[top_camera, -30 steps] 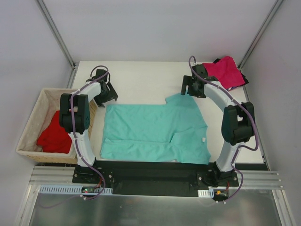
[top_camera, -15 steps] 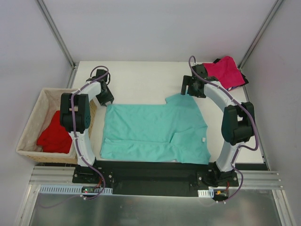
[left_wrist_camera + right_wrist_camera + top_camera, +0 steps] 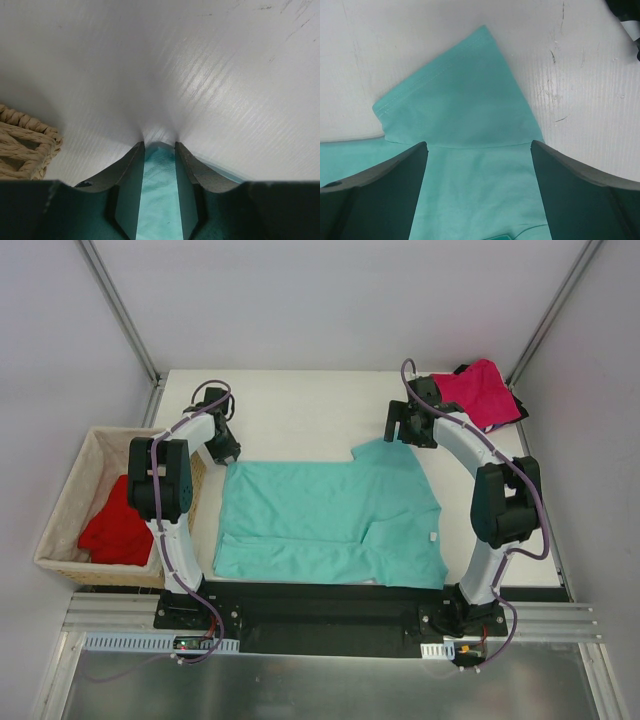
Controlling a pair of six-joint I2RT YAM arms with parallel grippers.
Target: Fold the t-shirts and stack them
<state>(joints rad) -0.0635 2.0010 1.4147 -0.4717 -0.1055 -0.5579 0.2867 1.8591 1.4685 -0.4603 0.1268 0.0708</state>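
Note:
A teal t-shirt (image 3: 330, 520) lies spread flat in the middle of the white table (image 3: 300, 410). My left gripper (image 3: 226, 452) is at the shirt's far left corner, its tips down on the table. In the left wrist view the gripper (image 3: 159, 145) has closed narrow, with teal cloth (image 3: 159, 200) filling the gap between its fingers. My right gripper (image 3: 400, 430) hangs open above the shirt's far right sleeve (image 3: 465, 105), and in the right wrist view the gripper (image 3: 478, 144) has its fingers wide apart with the cloth lying flat below. A magenta t-shirt (image 3: 478, 390) lies on a black one (image 3: 520, 405) at the far right corner.
A wicker basket (image 3: 70, 490) stands off the table's left edge with a red t-shirt (image 3: 118, 525) in it; its woven rim (image 3: 22, 145) shows just left of my left gripper. Metal frame posts rise at the back corners.
My left gripper has narrowed from wide open onto the teal shirt's far left corner. The right arm and the shirts have not moved.

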